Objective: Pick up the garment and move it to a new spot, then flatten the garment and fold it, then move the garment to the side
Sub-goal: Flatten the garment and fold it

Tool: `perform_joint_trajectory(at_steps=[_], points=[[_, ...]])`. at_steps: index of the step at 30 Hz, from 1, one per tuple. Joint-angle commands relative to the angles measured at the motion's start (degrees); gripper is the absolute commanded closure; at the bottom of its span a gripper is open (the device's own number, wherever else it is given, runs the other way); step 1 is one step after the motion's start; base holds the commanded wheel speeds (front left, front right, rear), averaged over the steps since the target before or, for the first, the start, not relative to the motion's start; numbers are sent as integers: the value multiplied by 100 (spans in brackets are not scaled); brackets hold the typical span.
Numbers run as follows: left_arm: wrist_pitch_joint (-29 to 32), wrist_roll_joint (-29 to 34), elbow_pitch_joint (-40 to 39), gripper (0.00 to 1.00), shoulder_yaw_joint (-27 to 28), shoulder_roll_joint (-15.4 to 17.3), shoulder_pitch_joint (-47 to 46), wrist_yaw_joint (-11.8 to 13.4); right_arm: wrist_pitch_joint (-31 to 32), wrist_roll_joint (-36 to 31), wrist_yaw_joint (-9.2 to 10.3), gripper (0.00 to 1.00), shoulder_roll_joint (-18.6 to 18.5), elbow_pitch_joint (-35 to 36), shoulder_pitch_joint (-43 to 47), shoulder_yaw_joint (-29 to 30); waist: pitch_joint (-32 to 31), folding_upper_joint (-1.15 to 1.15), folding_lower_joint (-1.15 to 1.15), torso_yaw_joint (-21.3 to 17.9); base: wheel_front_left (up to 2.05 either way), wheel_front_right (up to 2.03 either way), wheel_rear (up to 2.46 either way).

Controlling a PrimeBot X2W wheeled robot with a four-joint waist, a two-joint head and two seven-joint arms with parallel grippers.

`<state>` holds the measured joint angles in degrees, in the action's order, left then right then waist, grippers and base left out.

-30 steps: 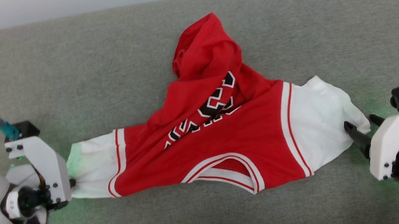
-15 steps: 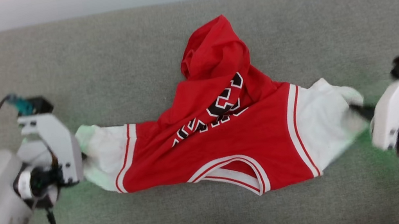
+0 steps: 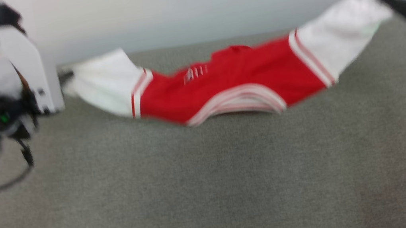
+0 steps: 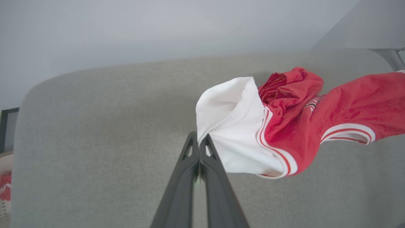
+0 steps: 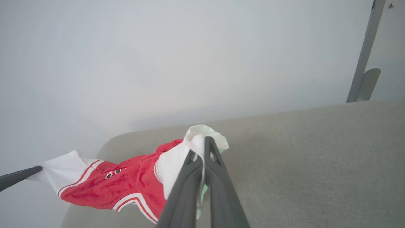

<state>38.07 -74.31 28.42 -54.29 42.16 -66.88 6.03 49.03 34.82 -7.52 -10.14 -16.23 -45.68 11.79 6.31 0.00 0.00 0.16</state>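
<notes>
Two end effectors hold the garment (image 3: 230,81) stretched between them across the upper part of the head view, which is blurred. The left end effector (image 3: 65,75), at the upper left of that frame, is clenched on the tip of one white sleeve. In the left wrist view its dark fingers (image 4: 190,164) meet at their tips just below the frame's centre, pinching the sleeve's edge. The right end effector (image 3: 385,2), at the upper right of the head view, is likewise clenched on the other white sleeve. In the right wrist view the cloth bunches around its closed tips at centre frame, with a little white poking out beyond them.

Between the two grips the red body sags in a shallow curve, and the striped neckline is its lowest part, in the upper middle of the head view. Whether the hanging red cloth touches the grey bench (image 3: 214,192) cannot be told. A pale wall (image 3: 191,7) runs behind the bench, and a grey post (image 5: 364,63) stands at the upper right of the right wrist view.
</notes>
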Motion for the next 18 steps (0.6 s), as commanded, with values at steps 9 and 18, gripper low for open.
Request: perform_joint_trajectory(at_steps=[9,18], points=[[-133,313,434,100,248,-108,-1099,14,-1120,-1090,6,100,121,-1095,-1438,585,-626,0,0,-6,0,0,0],[-518,605,987,100,215,-306,-1499,-236,-1794,-1472,6,100,46,-1841,-1898,211,-690,0,0,-9,0,0,0]])
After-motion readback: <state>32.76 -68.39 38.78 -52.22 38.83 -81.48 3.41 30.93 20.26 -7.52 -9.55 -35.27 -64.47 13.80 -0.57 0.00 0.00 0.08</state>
